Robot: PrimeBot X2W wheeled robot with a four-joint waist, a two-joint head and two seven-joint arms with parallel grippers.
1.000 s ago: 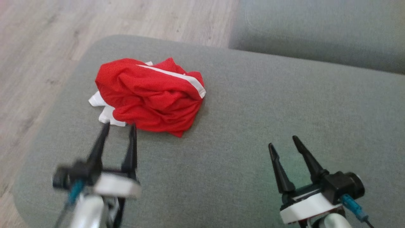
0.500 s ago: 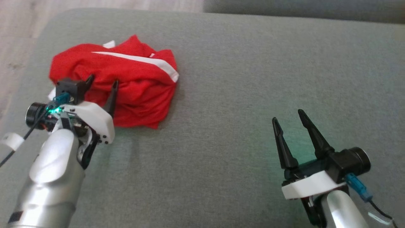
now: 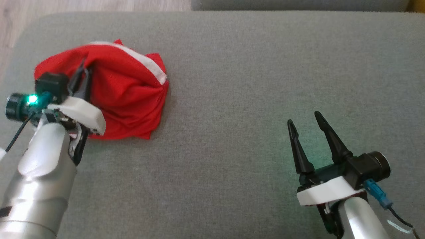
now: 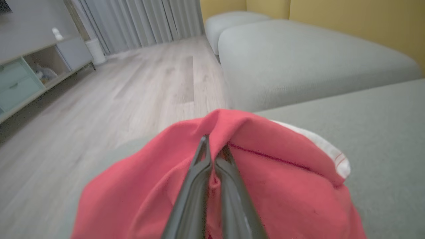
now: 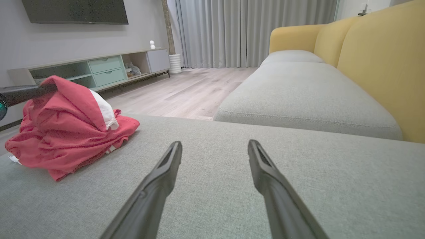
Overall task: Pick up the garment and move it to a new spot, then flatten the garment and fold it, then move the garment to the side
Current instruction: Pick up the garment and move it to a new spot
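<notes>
Head view: left arm [image 3: 43, 172] reaches forward, jaws clamping red garment [image 3: 129, 99]; right arm [image 3: 357, 215], jaws spread

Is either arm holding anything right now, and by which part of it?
The left gripper, jaws closed, pinches a raised fold on top of the crumpled red fabric garment with white trim. The right gripper, jaws open, holds nothing.

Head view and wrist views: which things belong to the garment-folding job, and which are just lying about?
Job in hand:
- garment, red, bunched
- left gripper, shut on the garment
- right gripper, open
- cushion under the garment

Lying about:
- cabinet
- TV
- curtains
- far cushion
- backrest, yellow
</notes>
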